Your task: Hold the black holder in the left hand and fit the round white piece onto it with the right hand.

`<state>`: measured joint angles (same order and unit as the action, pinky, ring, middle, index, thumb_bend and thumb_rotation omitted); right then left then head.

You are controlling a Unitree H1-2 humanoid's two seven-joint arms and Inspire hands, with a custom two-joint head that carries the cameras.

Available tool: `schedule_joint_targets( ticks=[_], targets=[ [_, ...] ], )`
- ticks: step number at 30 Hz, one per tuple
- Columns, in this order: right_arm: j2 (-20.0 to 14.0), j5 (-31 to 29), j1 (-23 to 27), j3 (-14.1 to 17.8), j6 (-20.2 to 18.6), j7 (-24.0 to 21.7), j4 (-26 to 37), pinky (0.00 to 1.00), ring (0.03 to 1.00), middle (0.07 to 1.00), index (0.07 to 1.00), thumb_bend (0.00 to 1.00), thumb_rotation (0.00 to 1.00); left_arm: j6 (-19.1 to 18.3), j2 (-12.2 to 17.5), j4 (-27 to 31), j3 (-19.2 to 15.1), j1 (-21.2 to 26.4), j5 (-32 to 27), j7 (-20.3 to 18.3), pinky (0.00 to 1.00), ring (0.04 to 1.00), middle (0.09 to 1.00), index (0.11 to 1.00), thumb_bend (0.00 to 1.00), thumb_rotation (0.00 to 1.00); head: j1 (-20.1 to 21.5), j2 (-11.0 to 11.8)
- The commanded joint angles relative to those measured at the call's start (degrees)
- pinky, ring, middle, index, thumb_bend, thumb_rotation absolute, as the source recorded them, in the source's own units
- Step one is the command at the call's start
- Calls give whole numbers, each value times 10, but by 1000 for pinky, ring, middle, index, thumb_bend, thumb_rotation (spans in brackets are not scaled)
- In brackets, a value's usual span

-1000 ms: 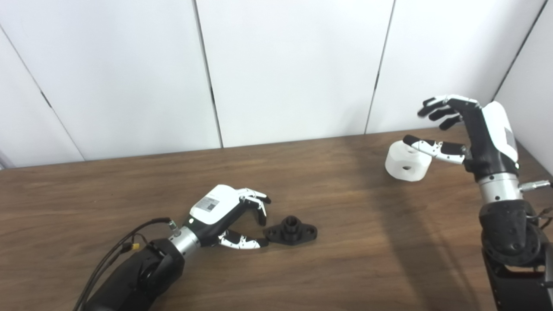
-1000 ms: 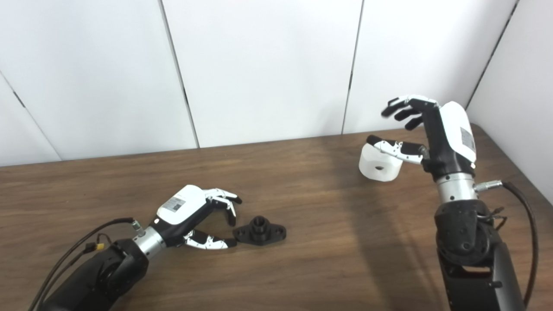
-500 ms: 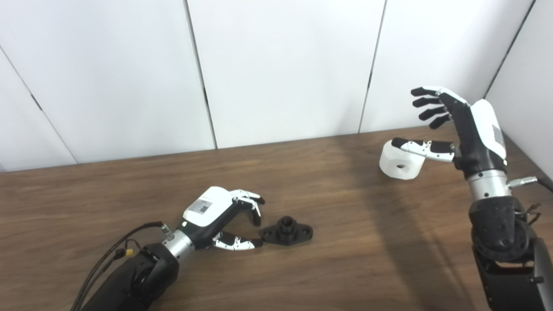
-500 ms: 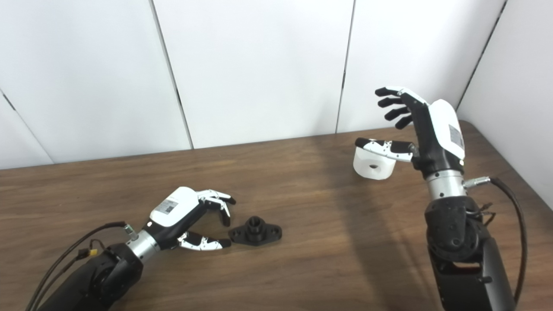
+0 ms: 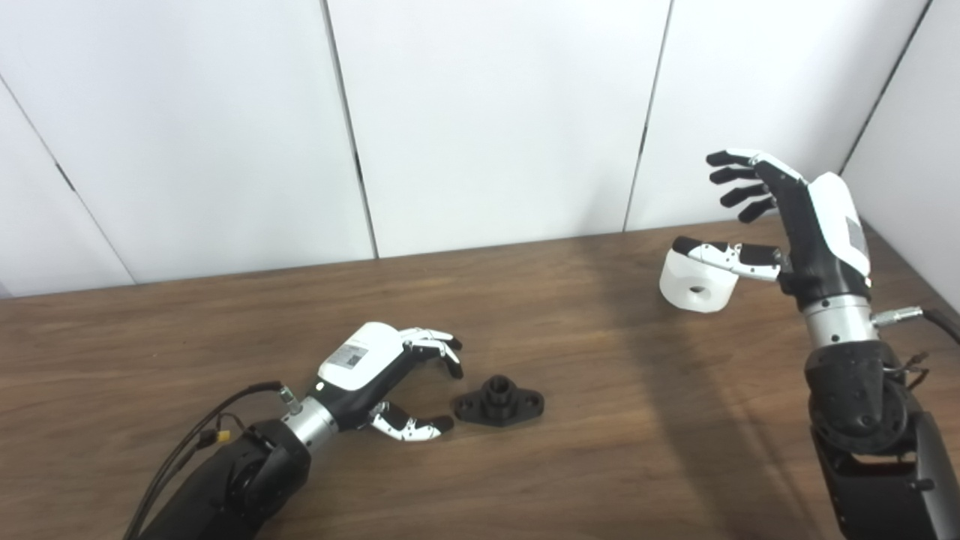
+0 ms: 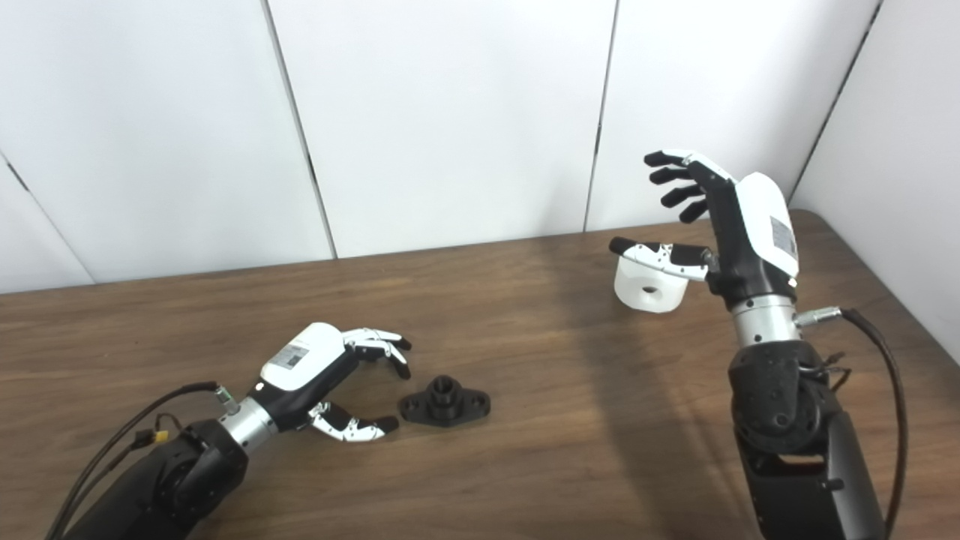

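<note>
White panel wall (image 5: 487, 112) w/ dark vertical seams behind a brown wood-grain table (image 5: 600, 450); a broad darker band of shadow crosses the tabletop right of centre.

Left hand (image 5: 379, 371) low over the table near the front, palm facing right, fingers (image 5: 439, 349) curled above & thumb stretched out below, a clear gap between them – open, holding nothing. Its arm is black w/ a metal wrist ring; thin cables trail from it toward the bottom-left corner. Just beside the fingertips, to the right, the black holder (image 5: 499, 403) lies flat on the table: oval base w/ a hole at each end & a short round stub standing up in the middle. Thumb tip is near its left end but apart from it.

Right hand (image 5: 795, 225) raised upright at the far right of the table, fingers spread & pointing up-left, holding nothing. Its thumb reaches left across the top of the round white piece (image 5: 694, 281); can't tell if thumb touches it or only passes in front. The white piece sits at the table's back right, side hole facing the camera, well apart from the holder. Black forearm drops to the bottom edge, cable looping off the wrist to the right
</note>
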<state>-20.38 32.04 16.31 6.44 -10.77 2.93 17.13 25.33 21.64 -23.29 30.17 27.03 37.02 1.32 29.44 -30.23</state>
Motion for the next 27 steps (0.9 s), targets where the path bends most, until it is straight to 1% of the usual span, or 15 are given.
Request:
schedule_joint_targets(
  ticks=[1, 3, 6, 13, 18, 24, 27],
  targets=[
    [-6, 4, 25, 3, 15, 13, 7, 467, 592, 686, 727, 604, 242, -23, 20, -19, 23, -35, 15, -75, 617, 794, 810, 613, 1000, 25, 0, 0],
    [-6, 3, 26, 2, 15, 13, 5, 466, 590, 688, 728, 604, 247, -22, 18, -17, 24, -35, 12, -76, 626, 801, 813, 614, 1000, 28, 2, 0],
    [-7, 4, 26, 2, 16, 14, 4, 467, 590, 688, 729, 604, 255, -12, 14, -24, 26, -33, 20, -65, 616, 792, 805, 608, 1000, 27, 1, 0],
    [-6, 5, 28, 0, 17, 15, 3, 460, 586, 684, 723, 606, 251, -10, 9, -27, 29, -31, 25, -56, 618, 786, 801, 603, 1000, 42, 1, -1],
    [-3, 7, 28, -3, 13, 17, 3, 462, 583, 682, 721, 606, 253, -9, 3, -31, 30, -28, 21, -59, 612, 787, 802, 600, 1000, 50, 1, -1],
    [0, 9, 27, -4, 8, 15, 7, 468, 589, 686, 725, 600, 251, -16, -6, -35, 30, -23, 10, -72, 643, 799, 811, 601, 1000, 62, 3, -2],
    [1, 9, 26, -4, 8, 15, 9, 469, 590, 686, 727, 599, 251, -12, -11, -41, 34, -20, 12, -66, 642, 801, 812, 601, 1000, 56, 4, -3]
  ],
)
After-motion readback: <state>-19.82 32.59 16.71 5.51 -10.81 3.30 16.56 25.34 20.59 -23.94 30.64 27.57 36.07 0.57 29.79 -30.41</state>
